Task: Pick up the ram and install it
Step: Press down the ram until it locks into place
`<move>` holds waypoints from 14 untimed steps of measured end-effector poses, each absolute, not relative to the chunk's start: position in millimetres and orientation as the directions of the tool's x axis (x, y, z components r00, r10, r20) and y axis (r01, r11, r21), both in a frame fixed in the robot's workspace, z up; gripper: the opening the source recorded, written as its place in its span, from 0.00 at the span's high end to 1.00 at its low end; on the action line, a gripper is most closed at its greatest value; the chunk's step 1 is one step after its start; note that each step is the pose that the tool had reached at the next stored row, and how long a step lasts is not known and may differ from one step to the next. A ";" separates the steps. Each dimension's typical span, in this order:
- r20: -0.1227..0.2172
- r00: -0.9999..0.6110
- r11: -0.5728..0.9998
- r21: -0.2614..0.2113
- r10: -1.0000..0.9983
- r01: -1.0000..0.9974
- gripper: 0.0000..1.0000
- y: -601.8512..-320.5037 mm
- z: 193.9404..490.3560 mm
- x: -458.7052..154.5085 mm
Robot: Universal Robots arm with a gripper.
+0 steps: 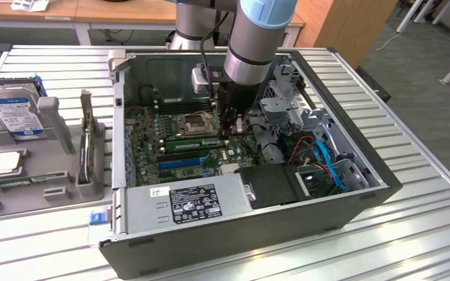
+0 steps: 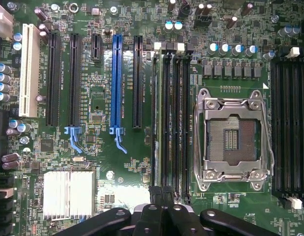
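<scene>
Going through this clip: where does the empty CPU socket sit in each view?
Exterior view: empty CPU socket, mid-motherboard inside the open case.
Wrist view: empty CPU socket, between two banks of black memory slots.
Shared landmark: the blue expansion slot.

A big metal table [image 1: 412, 193] with long ridges running across its top. On it, in the middle, an open computer case [image 1: 248, 231], lying on its side. To the exterior view's left of the case, just beside it, a flat grey tray [image 1: 6, 202], also right on the table. At the near left corner of the case, a small blue piece [image 1: 96, 218] on the tabletop. Farther back, past the table, wooden desks [image 1: 115, 12] on a grey floor [image 1: 436, 52].
</scene>
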State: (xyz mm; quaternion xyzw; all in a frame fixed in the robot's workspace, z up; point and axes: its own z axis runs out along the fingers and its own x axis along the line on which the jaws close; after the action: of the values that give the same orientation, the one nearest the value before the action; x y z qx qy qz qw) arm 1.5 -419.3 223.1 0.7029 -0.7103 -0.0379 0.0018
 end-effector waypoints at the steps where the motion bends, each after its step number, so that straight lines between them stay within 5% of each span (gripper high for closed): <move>1: -0.051 -0.012 0.009 0.056 -0.999 -0.998 0.90 -419.3 222.9 1.5; 14: -0.051 -0.012 0.009 0.056 -0.999 -0.998 0.90 -419.3 221.9 1.5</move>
State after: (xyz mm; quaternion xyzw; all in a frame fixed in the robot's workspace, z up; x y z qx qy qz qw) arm 1.5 -419.3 221.9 0.7029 -0.7103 -0.0378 0.0018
